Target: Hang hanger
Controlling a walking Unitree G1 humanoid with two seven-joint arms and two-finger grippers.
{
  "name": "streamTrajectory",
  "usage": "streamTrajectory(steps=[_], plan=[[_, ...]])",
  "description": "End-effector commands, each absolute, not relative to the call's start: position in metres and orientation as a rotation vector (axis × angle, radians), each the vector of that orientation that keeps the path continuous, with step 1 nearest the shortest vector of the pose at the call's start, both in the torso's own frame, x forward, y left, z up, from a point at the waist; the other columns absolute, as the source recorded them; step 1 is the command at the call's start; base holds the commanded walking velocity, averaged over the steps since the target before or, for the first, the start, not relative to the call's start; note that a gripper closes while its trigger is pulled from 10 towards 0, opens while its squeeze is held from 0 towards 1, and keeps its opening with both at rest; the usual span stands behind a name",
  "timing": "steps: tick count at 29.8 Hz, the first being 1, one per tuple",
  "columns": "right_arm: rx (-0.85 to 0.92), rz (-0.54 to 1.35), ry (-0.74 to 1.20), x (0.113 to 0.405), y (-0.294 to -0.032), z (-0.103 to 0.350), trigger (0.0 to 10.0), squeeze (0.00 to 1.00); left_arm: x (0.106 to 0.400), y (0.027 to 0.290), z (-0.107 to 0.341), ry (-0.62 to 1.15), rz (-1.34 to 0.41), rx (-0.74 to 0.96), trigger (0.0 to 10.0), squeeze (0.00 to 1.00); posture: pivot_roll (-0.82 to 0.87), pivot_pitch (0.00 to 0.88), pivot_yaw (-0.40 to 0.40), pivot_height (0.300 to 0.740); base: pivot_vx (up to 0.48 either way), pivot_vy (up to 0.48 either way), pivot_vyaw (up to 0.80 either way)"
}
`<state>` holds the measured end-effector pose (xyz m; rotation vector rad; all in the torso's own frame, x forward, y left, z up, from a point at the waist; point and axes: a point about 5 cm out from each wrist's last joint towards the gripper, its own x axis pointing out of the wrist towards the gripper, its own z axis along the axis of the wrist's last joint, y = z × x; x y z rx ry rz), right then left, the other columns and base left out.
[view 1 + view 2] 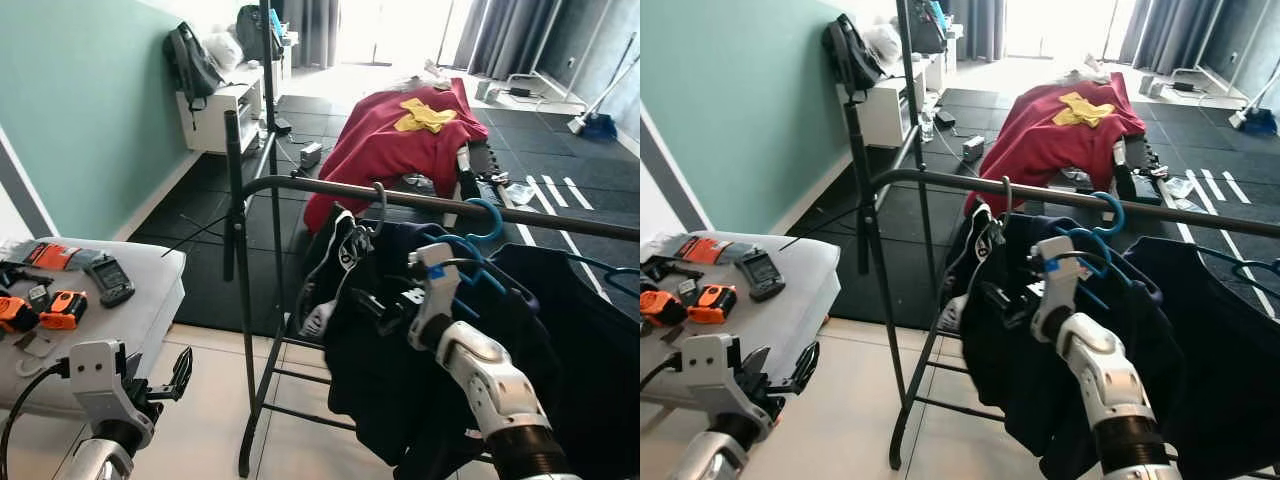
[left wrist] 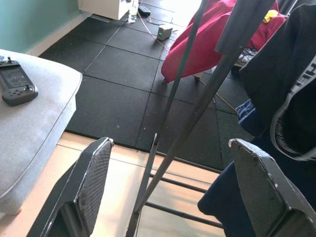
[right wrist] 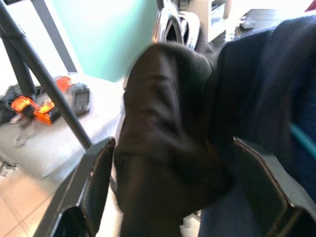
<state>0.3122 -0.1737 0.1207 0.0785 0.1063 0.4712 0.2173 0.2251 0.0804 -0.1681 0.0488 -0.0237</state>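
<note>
Right gripper [image 1: 378, 305] is up against the hanging clothes, fingers spread wide, and the wrist view shows a bunched dark garment [image 3: 168, 128] sitting right between them, not clamped. The blue hanger [image 1: 478, 235] is hooked over the rail [image 1: 420, 200] of the clothes rack [image 1: 895, 300], above and just beyond that gripper, with dark navy clothing [image 1: 1200, 330] draped below. A grey metal hook [image 1: 379, 205] rides the rail closer to the rack's left end.

Left gripper [image 1: 175, 378] hangs low beside the grey cushion [image 1: 140, 310], jaws apart with nothing between them; its wrist view looks between the pads at the rack's legs and black floor mats [image 2: 118, 64]. The head views add a red cloth [image 1: 390, 140] beyond the rail and orange tools [image 1: 62, 308] on the cushion.
</note>
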Motion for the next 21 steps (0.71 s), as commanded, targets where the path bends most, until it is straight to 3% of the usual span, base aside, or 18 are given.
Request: streamTrajectory(steps=[1,12,13,15,16,21], plan=[[0.074,0.449,0.082,0.303,-0.177,0.116,10.0,1.0,0.218,0.229,0.079,0.072,-0.027,-0.147,10.0,0.0,-0.08,0.029,-0.017,0.74,0.0,0.0,0.0],[0.045,0.449,0.045,0.286,-0.176,0.109,10.0,1.0,0.219,0.229,0.088,0.052,-0.038,-0.156,10.0,0.0,-0.1,0.066,-0.011,0.74,0.0,0.0,0.0],[0.063,0.447,0.033,0.286,-0.178,0.112,10.0,0.14,0.22,0.229,0.093,0.039,-0.036,-0.155,10.0,0.0,-0.11,0.07,-0.013,0.74,0.0,0.0,0.0],[0.063,0.447,0.033,0.286,-0.178,0.112,10.0,0.14,0.22,0.229,0.093,0.039,-0.036,-0.155,10.0,0.0,-0.11,0.07,-0.013,0.74,0.0,0.0,0.0],[0.079,0.445,0.02,0.286,-0.181,0.114,10.0,0.0,0.221,0.229,0.097,0.026,-0.031,-0.152,10.0,0.0,-0.11,0.074,-0.019,0.74,0.0,0.0,0.0],[0.106,0.425,-0.011,0.286,-0.187,0.124,10.0,0.0,0.217,0.226,0.108,-0.007,-0.009,-0.16,10.0,0.0,-0.11,0.086,-0.038,0.74,0.0,0.0,0.0]])
